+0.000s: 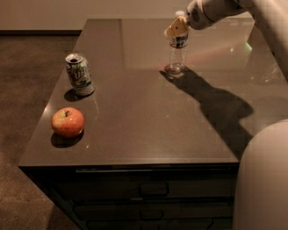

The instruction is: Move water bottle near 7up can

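Note:
The water bottle (176, 56) stands upright on the dark table (148, 112) at the far right of centre; it is clear plastic with a white cap and a dark label band. My gripper (176, 28) is at the bottle's upper part, over the label band, reaching in from the upper right. The 7up can (79, 74) stands upright near the table's left edge, well to the left of the bottle.
A red apple (68, 122) lies at the front left of the table, in front of the can. My arm (225, 9) crosses the top right and casts a shadow on the table. A pale part of my arm fills the bottom right.

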Motion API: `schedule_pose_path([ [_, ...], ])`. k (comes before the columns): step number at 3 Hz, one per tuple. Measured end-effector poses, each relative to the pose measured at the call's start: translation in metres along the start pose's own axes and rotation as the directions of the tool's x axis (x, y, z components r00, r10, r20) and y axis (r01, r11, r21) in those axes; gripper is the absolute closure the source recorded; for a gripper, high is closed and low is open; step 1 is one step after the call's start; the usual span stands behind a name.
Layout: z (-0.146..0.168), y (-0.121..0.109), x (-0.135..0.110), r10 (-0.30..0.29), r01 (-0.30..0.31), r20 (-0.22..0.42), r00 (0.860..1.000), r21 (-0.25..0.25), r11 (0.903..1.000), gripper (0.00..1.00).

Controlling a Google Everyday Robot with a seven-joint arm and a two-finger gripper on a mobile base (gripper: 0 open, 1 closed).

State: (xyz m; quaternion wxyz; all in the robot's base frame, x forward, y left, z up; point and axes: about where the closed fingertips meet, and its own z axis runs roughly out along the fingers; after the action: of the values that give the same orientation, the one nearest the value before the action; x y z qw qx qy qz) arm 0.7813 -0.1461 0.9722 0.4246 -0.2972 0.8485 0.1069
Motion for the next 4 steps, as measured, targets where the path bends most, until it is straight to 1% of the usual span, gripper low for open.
schedule_pose_path([
  [1, -0.003, 0.008, 0.002, -0.025, 0.024, -0.015, 1.000, -0.030, 0.9992, 0.64],
  [2, -0.012, 0.038, -0.004, -0.097, 0.094, -0.032, 0.995, -0.096, 0.9910, 0.87],
  [3, -0.027, 0.084, -0.012, -0.184, 0.179, -0.011, 0.983, -0.183, 0.9668, 1.00],
  [4, -0.037, 0.137, -0.019, -0.270, 0.269, 0.036, 0.962, -0.278, 0.9220, 1.00],
])
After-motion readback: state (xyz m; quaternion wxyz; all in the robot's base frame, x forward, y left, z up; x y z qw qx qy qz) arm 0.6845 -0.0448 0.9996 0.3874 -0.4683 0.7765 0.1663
